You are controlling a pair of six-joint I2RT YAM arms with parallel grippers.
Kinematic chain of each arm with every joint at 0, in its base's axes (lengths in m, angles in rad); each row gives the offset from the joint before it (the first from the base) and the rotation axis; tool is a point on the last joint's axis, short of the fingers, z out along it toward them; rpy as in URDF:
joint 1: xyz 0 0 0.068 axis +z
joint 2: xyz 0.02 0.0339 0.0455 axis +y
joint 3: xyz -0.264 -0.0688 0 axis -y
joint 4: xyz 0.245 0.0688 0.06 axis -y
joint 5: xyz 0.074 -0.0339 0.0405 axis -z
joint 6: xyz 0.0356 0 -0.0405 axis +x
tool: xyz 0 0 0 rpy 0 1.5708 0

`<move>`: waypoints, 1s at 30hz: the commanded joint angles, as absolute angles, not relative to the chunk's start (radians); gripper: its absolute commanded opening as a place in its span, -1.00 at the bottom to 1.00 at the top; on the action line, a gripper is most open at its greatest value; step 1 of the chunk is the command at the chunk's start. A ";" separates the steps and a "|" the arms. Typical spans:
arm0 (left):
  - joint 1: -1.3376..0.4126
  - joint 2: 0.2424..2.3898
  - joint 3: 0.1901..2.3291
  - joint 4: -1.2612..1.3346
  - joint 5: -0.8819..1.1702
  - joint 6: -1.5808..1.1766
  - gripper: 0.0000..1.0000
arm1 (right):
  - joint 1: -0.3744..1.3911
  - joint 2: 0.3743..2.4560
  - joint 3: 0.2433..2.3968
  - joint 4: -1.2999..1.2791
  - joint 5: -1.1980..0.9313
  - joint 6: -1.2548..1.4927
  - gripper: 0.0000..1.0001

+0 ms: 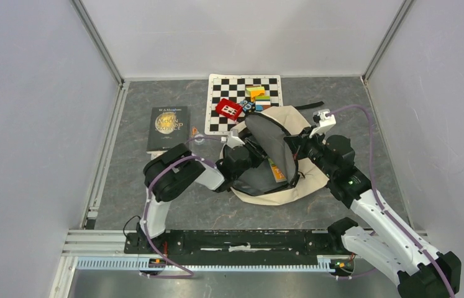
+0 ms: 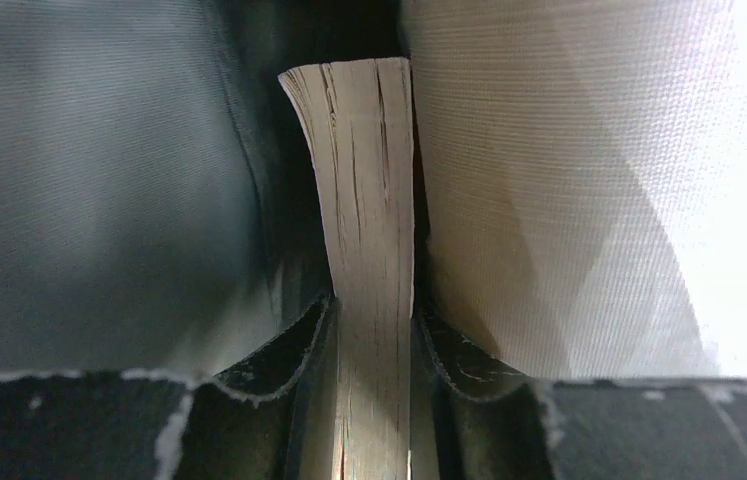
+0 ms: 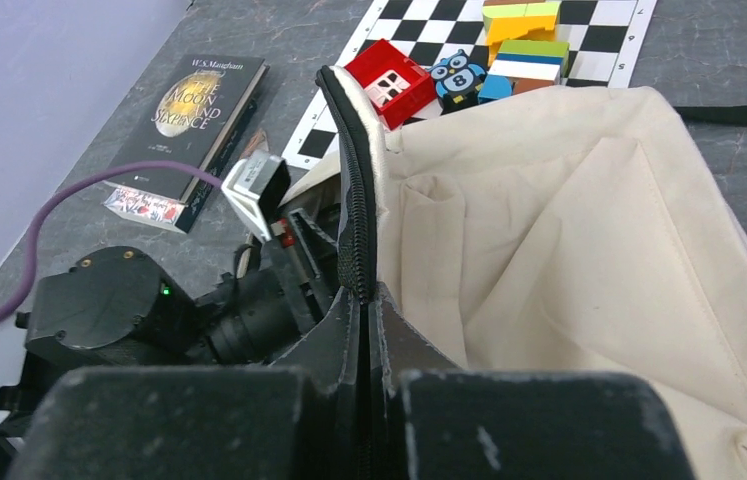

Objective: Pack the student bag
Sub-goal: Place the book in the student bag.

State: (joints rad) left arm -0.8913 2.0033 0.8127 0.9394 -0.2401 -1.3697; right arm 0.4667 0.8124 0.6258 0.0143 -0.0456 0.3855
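Observation:
The student bag (image 1: 307,181), cream with a grey lining, lies in the middle of the table with its mouth held open. My right gripper (image 1: 294,145) is shut on the bag's black zipper edge (image 3: 354,200) and lifts the flap; in the right wrist view the right gripper (image 3: 366,300) pinches that edge. My left gripper (image 1: 258,161) reaches into the bag. In the left wrist view the left gripper (image 2: 374,340) is shut on a book (image 2: 369,200) by its page edges, between grey lining (image 2: 79,180) and cream fabric (image 2: 569,220). An orange cover (image 1: 277,171) shows inside the bag.
A dark book (image 1: 168,127) lies to the left of the bag, with a small packet (image 3: 144,205) by its near corner. Behind the bag is a chessboard (image 1: 223,93) with a red block (image 1: 228,109), an owl toy (image 3: 457,80) and coloured blocks (image 1: 258,96). A black strap (image 1: 310,105) trails at the back right.

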 commanded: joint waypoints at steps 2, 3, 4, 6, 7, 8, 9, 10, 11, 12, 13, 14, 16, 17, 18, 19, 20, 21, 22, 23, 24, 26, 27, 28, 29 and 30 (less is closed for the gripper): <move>-0.919 2.043 0.959 1.058 -0.305 -1.282 -0.96 | 0.472 0.815 0.643 0.072 -0.038 0.381 -1.00; -0.920 2.049 0.967 1.042 -0.306 -1.270 -0.96 | 0.472 0.816 0.641 0.072 -0.038 0.381 -1.00; -0.920 2.051 0.969 1.028 -0.306 -1.265 -0.96 | 0.474 0.816 0.640 0.071 -0.037 0.381 -1.00; -0.920 2.054 0.966 1.016 -0.308 -1.252 -0.82 | 0.474 0.815 0.637 0.071 -0.034 0.381 -1.00; -0.920 2.051 0.964 1.007 -0.306 -1.243 -0.68 | 0.474 0.817 0.637 0.071 -0.031 0.379 -1.00; -0.920 2.048 0.961 0.998 -0.302 -1.234 -0.58 | 0.474 0.816 0.637 0.069 -0.030 0.379 -1.00; -0.920 2.041 0.958 0.989 -0.292 -1.218 -0.45 | 0.474 0.816 0.635 0.068 -0.028 0.378 -1.00; -0.920 2.030 0.951 0.980 -0.284 -1.202 -0.27 | 0.474 0.815 0.635 0.066 -0.024 0.376 -1.00; -0.920 2.019 0.941 0.975 -0.280 -1.188 -0.09 | 0.474 0.813 0.635 0.063 -0.021 0.373 -1.00; -0.920 2.001 0.932 0.969 -0.275 -1.164 0.08 | 0.474 0.810 0.635 0.059 -0.016 0.371 -1.00; -0.920 1.985 0.920 0.955 -0.275 -1.144 0.21 | 0.474 0.808 0.635 0.056 -0.011 0.370 -1.00; -0.920 1.961 0.909 0.927 -0.280 -1.124 0.33 | 0.474 0.804 0.635 0.054 -0.007 0.368 -1.00; -0.920 1.907 0.882 0.877 -0.289 -1.077 0.51 | 0.474 0.796 0.631 0.048 -0.006 0.365 -1.00; -0.919 1.876 0.869 0.850 -0.294 -1.048 0.60 | 0.474 0.790 0.628 0.046 0.005 0.365 -1.00; -0.919 1.838 0.851 0.825 -0.299 -1.021 0.68 | 0.474 0.786 0.625 0.043 0.023 0.362 -1.00; -0.919 1.805 0.833 0.802 -0.305 -0.991 0.74 | 0.474 0.781 0.621 0.038 0.033 0.362 -1.00; -0.919 1.761 0.819 0.765 -0.310 -0.958 0.81 | 0.474 0.777 0.618 0.031 0.049 0.362 -1.00; -0.919 1.723 0.804 0.730 -0.322 -0.923 0.88 | 0.474 0.776 0.615 0.023 0.067 0.358 -1.00; -0.919 1.676 0.795 0.689 -0.325 -0.888 0.96 | 0.474 0.774 0.611 0.015 0.083 0.354 -1.00; -0.916 1.632 0.793 0.632 -0.320 -0.844 0.99 | 0.474 0.774 0.604 0.010 0.104 0.348 -1.00; -0.910 1.596 0.804 0.574 -0.293 -0.809 0.99 | 0.474 0.774 0.595 0.006 0.125 0.343 -1.00; -0.892 1.520 0.840 0.398 -0.246 -0.733 0.99 | 0.474 0.773 0.577 0.002 0.188 0.333 -1.00; -0.887 1.475 0.846 0.312 -0.248 -0.698 0.99 | 0.474 0.773 0.566 -0.022 0.225 0.326 -1.00; -0.874 1.431 0.843 0.244 -0.242 -0.671 0.99 | 0.474 0.773 0.550 -0.025 0.261 0.322 -1.00; -0.854 1.397 0.834 0.197 -0.225 -0.655 0.99 | 0.474 0.774 0.534 -0.029 0.289 0.322 -1.00; -0.823 1.357 0.820 0.143 -0.205 -0.648 0.99 | 0.474 0.780 0.523 -0.030 0.318 0.322 -1.00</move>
